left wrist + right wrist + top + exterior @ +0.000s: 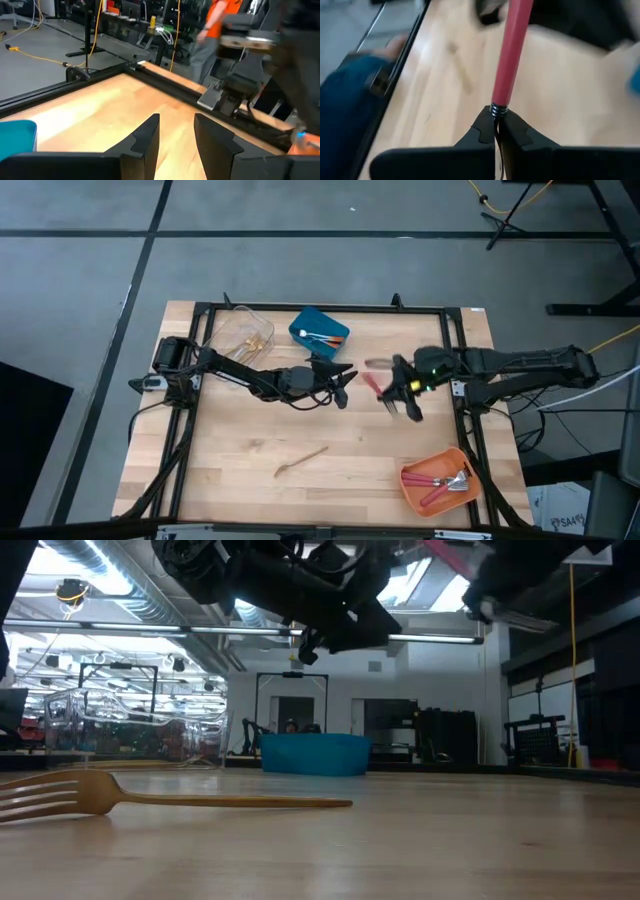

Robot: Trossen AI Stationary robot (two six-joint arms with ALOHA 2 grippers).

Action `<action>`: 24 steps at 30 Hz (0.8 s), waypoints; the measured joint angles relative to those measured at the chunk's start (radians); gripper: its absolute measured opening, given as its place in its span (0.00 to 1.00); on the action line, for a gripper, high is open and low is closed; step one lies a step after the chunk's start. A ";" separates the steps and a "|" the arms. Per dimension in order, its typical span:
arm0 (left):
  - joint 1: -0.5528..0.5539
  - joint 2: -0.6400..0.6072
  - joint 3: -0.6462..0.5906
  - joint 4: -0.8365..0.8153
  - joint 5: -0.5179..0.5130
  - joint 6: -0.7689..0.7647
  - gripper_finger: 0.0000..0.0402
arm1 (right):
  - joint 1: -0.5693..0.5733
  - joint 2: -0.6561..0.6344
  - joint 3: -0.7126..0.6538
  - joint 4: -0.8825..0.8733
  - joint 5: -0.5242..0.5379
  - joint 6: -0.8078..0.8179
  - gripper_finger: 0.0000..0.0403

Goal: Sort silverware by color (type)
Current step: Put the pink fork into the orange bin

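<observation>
Pale wooden boards of the surface [250,470] fill the foreground, where a lone all-gold fork [301,461] lies flat at the near edge, its long axis slanted, tines toward the left arm's side, touched by neither arm. At the near right corner sits the orange bin [437,481], already holding red-handled utensils [440,485].

Above mid-surface the right claw [400,393] hangs clear of the boards, pinched tight on the silver neck of a red-handled utensil [512,47], the red handle sticking straight out beyond the fingertips toward the surface's middle. That bin lies on the near side of this claw and on its own arm's side, so the coming carry looks to be a short swing back toward the near right corner, handle trailing away from the bin. Facing it, the left claw [341,380] hovers just short of the red handle's tip, its fingers [150,135] parted with nothing between them; it is the nearer arm to the gold fork, judging from overhead.

Beyond the claws, the blue bin [319,332] holds orange-handled pieces [318,336], and the clear bin [243,332] at the far left holds gold ones. Past the surface's frame, someone in orange stands in the workshop.
</observation>
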 joint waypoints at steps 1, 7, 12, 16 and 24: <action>0.000 0.000 0.000 -0.008 0.000 0.000 0.29 | 0.028 0.000 0.000 -0.027 0.000 0.014 0.00; 0.000 0.000 0.000 -0.040 -0.001 -0.002 0.29 | 0.202 0.000 -0.001 -0.142 -0.003 0.172 0.00; 0.000 0.000 0.000 -0.054 0.000 -0.002 0.29 | 0.355 0.000 -0.001 -0.183 -0.012 0.341 0.00; -0.001 0.000 0.000 -0.054 0.000 -0.002 0.29 | 0.482 0.000 -0.001 -0.215 -0.008 0.419 0.00; -0.001 0.000 0.000 -0.057 -0.001 -0.002 0.29 | 0.713 0.000 -0.001 -0.284 0.011 0.499 0.00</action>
